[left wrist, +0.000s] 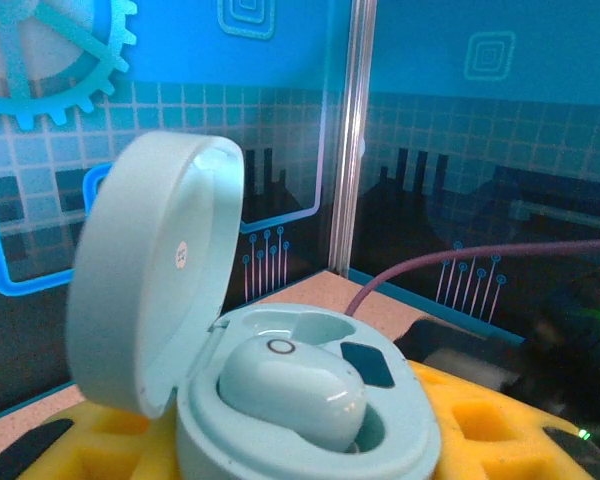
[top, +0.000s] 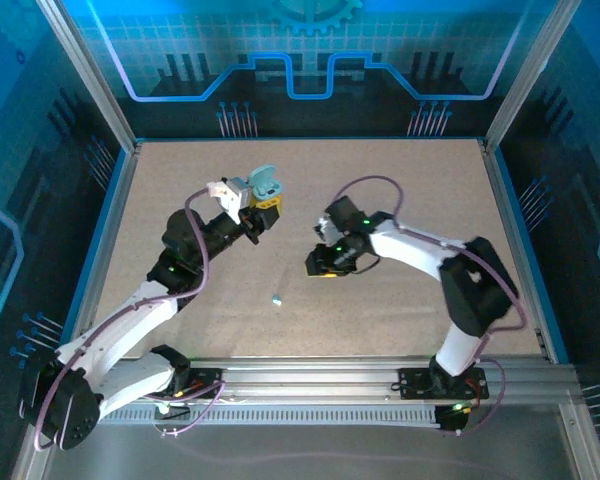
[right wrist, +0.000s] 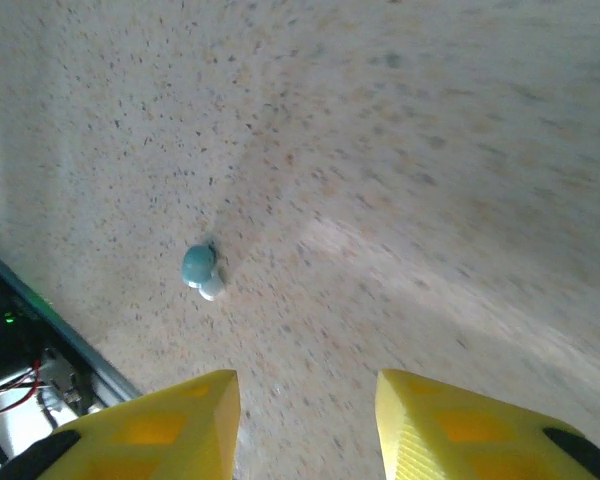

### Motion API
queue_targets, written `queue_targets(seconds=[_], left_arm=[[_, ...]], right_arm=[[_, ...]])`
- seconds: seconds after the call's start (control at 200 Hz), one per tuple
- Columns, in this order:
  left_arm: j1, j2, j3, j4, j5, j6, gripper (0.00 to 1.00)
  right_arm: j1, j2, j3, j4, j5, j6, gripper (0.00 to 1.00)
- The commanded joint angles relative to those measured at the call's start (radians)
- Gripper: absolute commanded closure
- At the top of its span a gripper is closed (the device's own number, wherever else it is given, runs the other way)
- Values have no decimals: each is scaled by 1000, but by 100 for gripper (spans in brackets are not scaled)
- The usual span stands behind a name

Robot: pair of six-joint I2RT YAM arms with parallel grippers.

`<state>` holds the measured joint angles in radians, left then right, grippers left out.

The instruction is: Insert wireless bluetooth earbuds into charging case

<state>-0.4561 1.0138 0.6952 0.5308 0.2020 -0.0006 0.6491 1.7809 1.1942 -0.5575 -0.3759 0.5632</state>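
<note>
Left wrist view is showing one pale teal pebble-like earbud [left wrist: 295, 385] sitting inside the open pale teal oval plastic charging case [left wrist: 420, 430], which the left gripper [top: 263, 203] is grasping. A second earbud [right wrist: 198, 270] is lying well apart from that case, and the right gripper [right wrist: 305, 420] is hovering released and empty. The task is seemingly half done.

Two earbuds were counted, both pale teal: a seated earbud [left wrist: 295, 390] in the case and a loose earbud [top: 277, 299] [right wrist: 200, 268] on the surface [top: 410, 180], toward its near edge. There was one charging case [left wrist: 420, 430] [top: 263, 182], also pale teal, with its lid up. Two arms were counted, the left arm [top: 130, 330] and the right arm [top: 420, 250]. There were two grippers with yellow fingers, the left gripper [top: 265, 197] and the right gripper [right wrist: 305, 420] [top: 322, 270].
</note>
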Motion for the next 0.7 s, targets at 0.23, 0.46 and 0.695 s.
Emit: queue_targets(seconds=[0.23,0.46,0.695], left_arm=[[7,-79,47,-73,-45,53,66],[6,-83,35,-78,-47,64,66],[7,-83,31,-78,-49,66,66]], right_arm=[[171,252,280,-151,70,29,58],[218,339,376,-233,92,30,58],[239,387,429,-260,78,12,58]])
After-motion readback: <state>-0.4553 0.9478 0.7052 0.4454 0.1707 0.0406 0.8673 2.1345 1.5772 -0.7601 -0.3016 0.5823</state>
